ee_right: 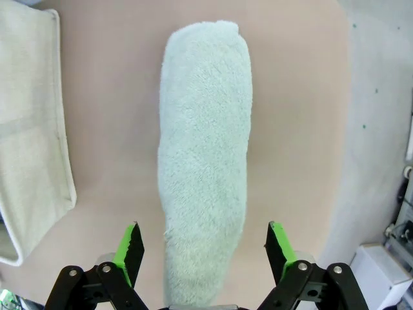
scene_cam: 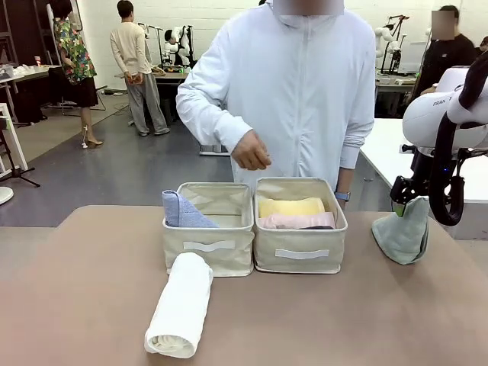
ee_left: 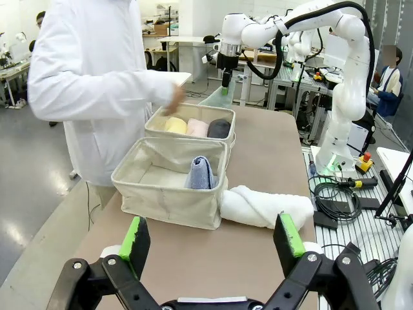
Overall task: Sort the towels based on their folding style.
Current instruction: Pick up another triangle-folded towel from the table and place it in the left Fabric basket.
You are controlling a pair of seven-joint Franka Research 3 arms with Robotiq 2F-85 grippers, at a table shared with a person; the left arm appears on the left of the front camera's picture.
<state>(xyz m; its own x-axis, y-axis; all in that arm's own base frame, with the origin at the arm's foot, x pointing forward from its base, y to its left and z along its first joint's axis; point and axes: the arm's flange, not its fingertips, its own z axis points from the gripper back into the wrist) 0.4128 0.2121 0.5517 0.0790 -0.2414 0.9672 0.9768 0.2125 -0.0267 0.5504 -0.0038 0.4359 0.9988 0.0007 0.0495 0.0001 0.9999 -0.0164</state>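
Left claw (ee_left: pixel 210 223) open, right claw (ee_right: pixel 203 226) open astride grey-green towel (ee_right: pixel 203 142) running lengthwise between its fingers (ee_right: pixel 129 250)

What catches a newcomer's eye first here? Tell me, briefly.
In the middle, the left basket holds a light blue towel, and the right basket holds a yellow roll and a pink roll. A white rolled towel lies in front of the left basket. Farther right, the open right gripper straddles a grey-green towel.

Small dark lettering on the white shell of the right arm (scene_cam: pixel 436 114) read "FRA", its remaining letters too small to make out.
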